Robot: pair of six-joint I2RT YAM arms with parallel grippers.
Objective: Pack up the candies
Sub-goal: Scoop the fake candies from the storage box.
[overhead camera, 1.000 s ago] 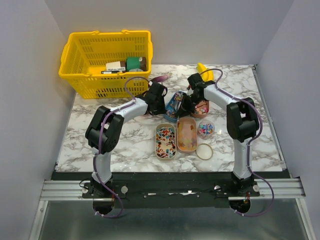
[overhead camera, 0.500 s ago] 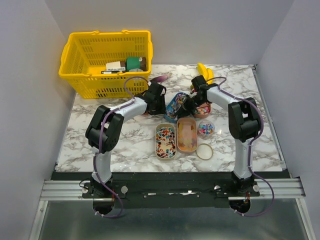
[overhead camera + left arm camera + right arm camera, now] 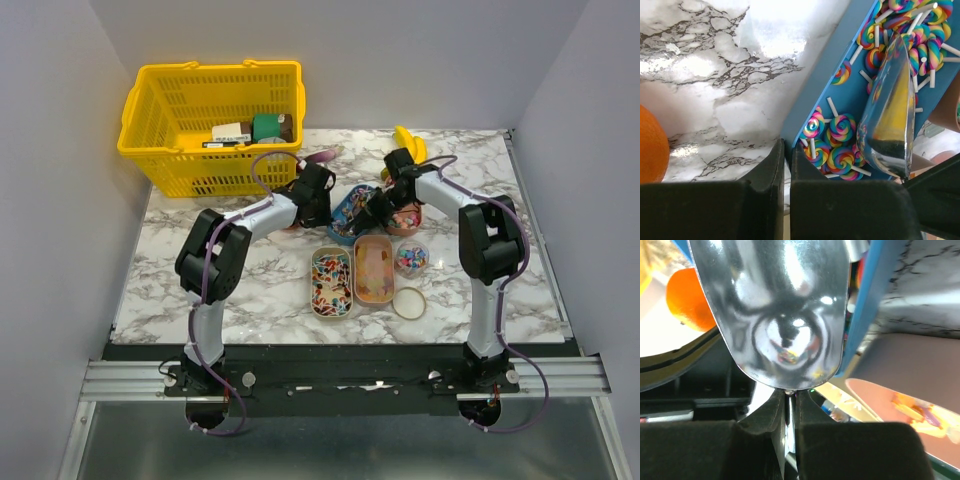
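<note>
The candies show as rainbow lollipops [image 3: 841, 129] lying in a tilted blue tray [image 3: 850, 85], and as loose sweets in an oval tin [image 3: 332, 283] and a small round jar [image 3: 411, 258]. My left gripper [image 3: 787, 150] is shut empty at the tray's near rim; from above it [image 3: 320, 207] sits at the tray's [image 3: 347, 212] left side. My right gripper [image 3: 789, 396] is shut on the handle of a shiny metal scoop [image 3: 780, 305], whose bowl [image 3: 889, 115] hangs over the lollipops. From above, the right gripper [image 3: 380, 208] is at the tray's right side.
A second oval tin [image 3: 374, 268] with pale contents lies beside the first, with a round lid [image 3: 408, 302] in front of the jar. A pink bowl [image 3: 405, 218] is under the right arm. An orange [image 3: 650, 145] lies left of the tray. Yellow basket [image 3: 160, 140] back left, banana [image 3: 408, 142] back right.
My left gripper has shut slightly further at the tray's rim. The right arm shifted slightly with the scoop, still over the tray.
</note>
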